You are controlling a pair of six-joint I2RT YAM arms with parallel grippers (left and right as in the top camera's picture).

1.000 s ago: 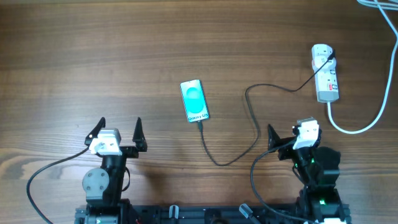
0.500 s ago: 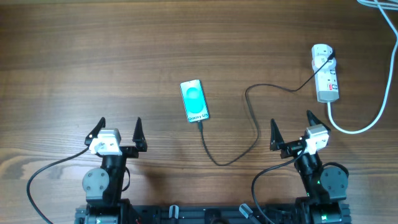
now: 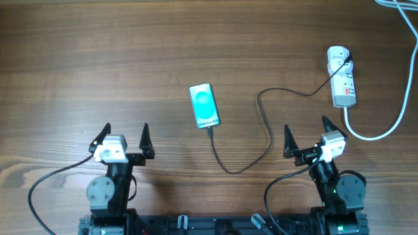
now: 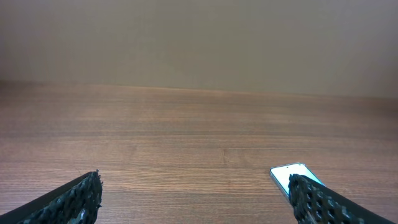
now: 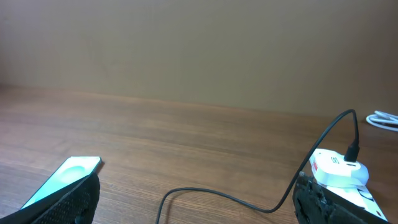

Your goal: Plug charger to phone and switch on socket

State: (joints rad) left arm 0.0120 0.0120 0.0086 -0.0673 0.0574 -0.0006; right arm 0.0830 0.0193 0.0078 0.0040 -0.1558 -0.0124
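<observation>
The phone [image 3: 204, 105] lies flat mid-table, turquoise screen up; it also shows in the left wrist view [image 4: 292, 177] and the right wrist view [image 5: 62, 178]. The black charger cable [image 3: 264, 124] runs from the phone's near end, where its tip touches the phone, loops right and up to the white socket [image 3: 341, 85] at the right; the cable [image 5: 249, 200] and the socket [image 5: 339, 171] also show in the right wrist view. My left gripper [image 3: 124, 139] is open and empty near the front left. My right gripper [image 3: 305, 136] is open and empty, below the socket.
A thick white cord [image 3: 385, 130] curves from the socket toward the table's right edge and on to the far right corner. Black arm cables trail off both arm bases at the front edge.
The right arm rose and turned between one second and half a second ago, its fingers now spread apart. Since then nothing has moved. The left arm is unchanged.
</observation>
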